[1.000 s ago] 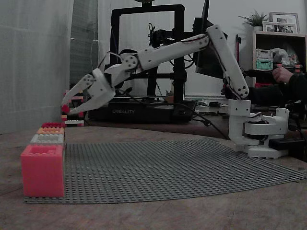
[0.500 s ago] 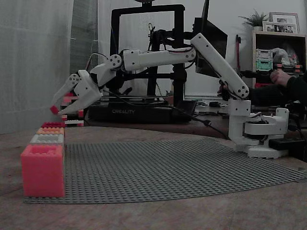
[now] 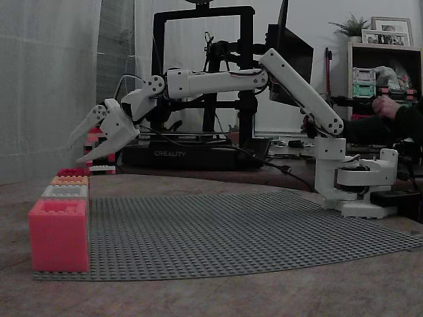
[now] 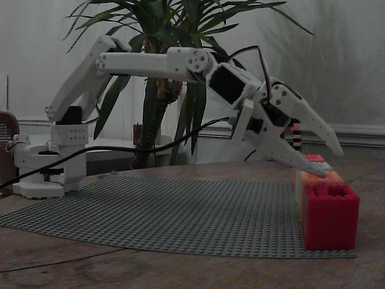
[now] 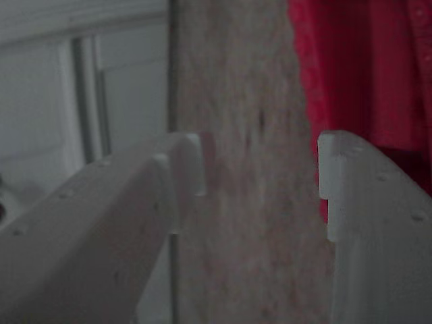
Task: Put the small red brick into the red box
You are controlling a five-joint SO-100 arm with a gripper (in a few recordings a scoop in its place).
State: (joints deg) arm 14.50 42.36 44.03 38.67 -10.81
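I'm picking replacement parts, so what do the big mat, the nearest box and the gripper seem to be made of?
The mat looks like rigid grey plastic: a dense grid of studs, matte. The nearest box looks like moulded plastic bricks, pinkish-red, with a studded rim and a dull sheen. The gripper, open, looks like white printed or moulded plastic, matte with blunt edges in the wrist view; which process is unclear.

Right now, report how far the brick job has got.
Carry and release look done: the brick pinched half a second ago is gone from the gripper, now open above the red box. Nothing is in hand. Left: confirm it landed inside, the box's interior being hidden.
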